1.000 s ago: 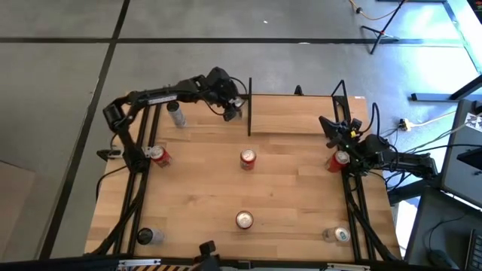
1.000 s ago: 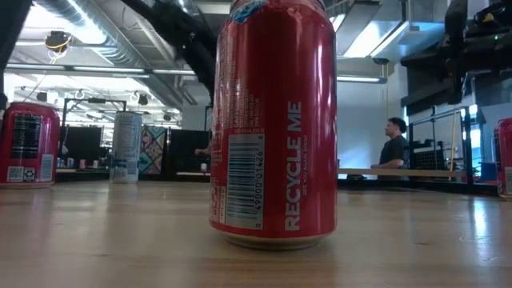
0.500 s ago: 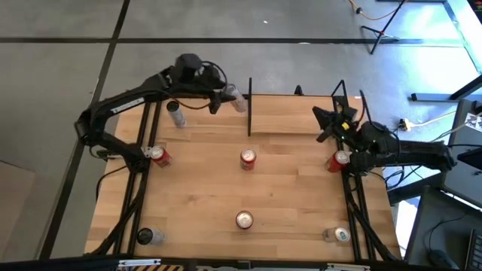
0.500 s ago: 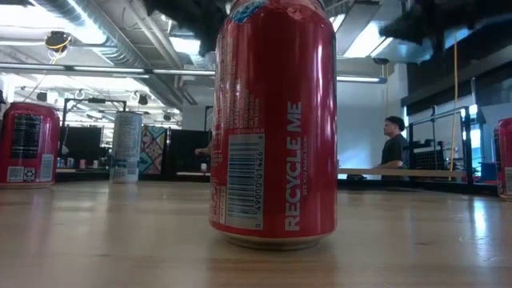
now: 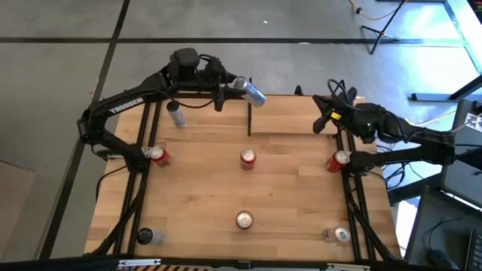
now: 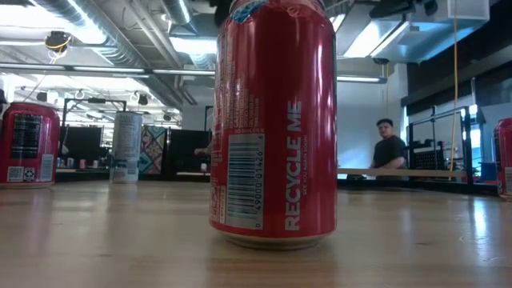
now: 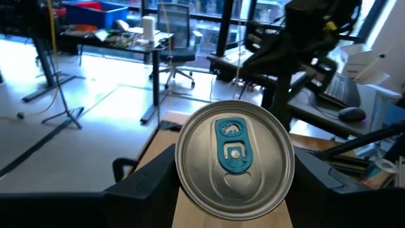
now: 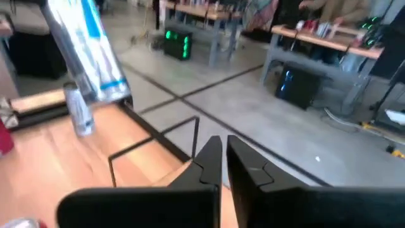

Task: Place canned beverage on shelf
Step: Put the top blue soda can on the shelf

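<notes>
Scanning left to right, high view unless noted.
Tabletop (image 5: 196,196): light wood, cans scattered across it.
Left edge cans: silver can (image 5: 176,114) upright at the far-left; red can (image 5: 158,156) below it; dark-topped can (image 5: 144,235) at the near-left corner.
Left gripper (image 5: 231,89): raised over the tabletop's far edge; fingers (image 7: 142,183) closed around a silver-and-blue can (image 5: 252,92), held tilted, its top (image 7: 235,156) facing the wrist camera.
Shelf (image 5: 297,113): wood board with black posts at the far edge; the held can hangs just beside its left post, not on the board.
Centre cans: red can (image 5: 248,158) mid-tabletop; another (image 5: 244,219) nearer, filling the low view (image 6: 272,120).
Right gripper (image 5: 320,120): at the shelf's right end, fingers (image 8: 209,158) pressed together, empty.
Right edge cans: red can (image 5: 337,160); silver can (image 5: 340,235) at the near-right corner.
Background: a person (image 6: 389,152) in the room.
</notes>
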Robot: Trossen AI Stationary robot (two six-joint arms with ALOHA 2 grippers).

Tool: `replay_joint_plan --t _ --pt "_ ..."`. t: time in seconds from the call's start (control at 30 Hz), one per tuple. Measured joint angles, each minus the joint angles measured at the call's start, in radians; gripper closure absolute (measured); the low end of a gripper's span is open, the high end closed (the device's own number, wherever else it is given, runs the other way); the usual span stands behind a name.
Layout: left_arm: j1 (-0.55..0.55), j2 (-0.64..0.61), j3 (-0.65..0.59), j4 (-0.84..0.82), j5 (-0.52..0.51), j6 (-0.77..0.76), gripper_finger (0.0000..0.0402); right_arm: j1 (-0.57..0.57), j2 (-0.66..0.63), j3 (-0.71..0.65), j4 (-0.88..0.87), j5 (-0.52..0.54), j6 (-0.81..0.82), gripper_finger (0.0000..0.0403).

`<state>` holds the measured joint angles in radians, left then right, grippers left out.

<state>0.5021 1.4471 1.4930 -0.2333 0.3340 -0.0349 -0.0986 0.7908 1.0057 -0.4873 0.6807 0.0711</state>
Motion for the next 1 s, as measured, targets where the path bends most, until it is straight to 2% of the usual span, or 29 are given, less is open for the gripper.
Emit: replay_joint_plan --t 0.2,0.4,0.5,0.57,0.73,0.9,1.0 --pt "-0.006 0.07 0.078 -0.006 0.082 0.01 0.0201 -0.15 0.044 0.059 -0.034 -0.33 0.008 0.0306" --pt "-0.007 0.123 0.138 -0.026 0.188 0.01 0.0201 -0.307 0.065 0.074 -0.021 -0.791 0.042 0.0216" --pt "-0.01 0.131 0.14 -0.026 0.234 0.011 0.0201 -0.358 0.084 0.075 -0.018 -0.961 0.086 0.0181" --pt "-0.015 0.133 0.14 -0.029 0.25 0.013 0.0201 -0.375 0.104 0.075 -0.011 -1.015 0.087 0.0162" --pt "-0.044 0.132 0.14 -0.025 0.261 0.057 0.0201 -0.373 0.172 0.075 0.076 -1.029 0.082 0.013" --pt "-0.069 0.161 0.14 -0.017 0.244 0.071 0.0201 -0.373 0.242 0.075 0.152 -1.153 0.082 0.0119" --pt "-0.077 0.173 0.14 0.015 0.233 0.064 0.0201 -0.372 0.272 0.075 0.152 -1.17 0.082 0.0119"
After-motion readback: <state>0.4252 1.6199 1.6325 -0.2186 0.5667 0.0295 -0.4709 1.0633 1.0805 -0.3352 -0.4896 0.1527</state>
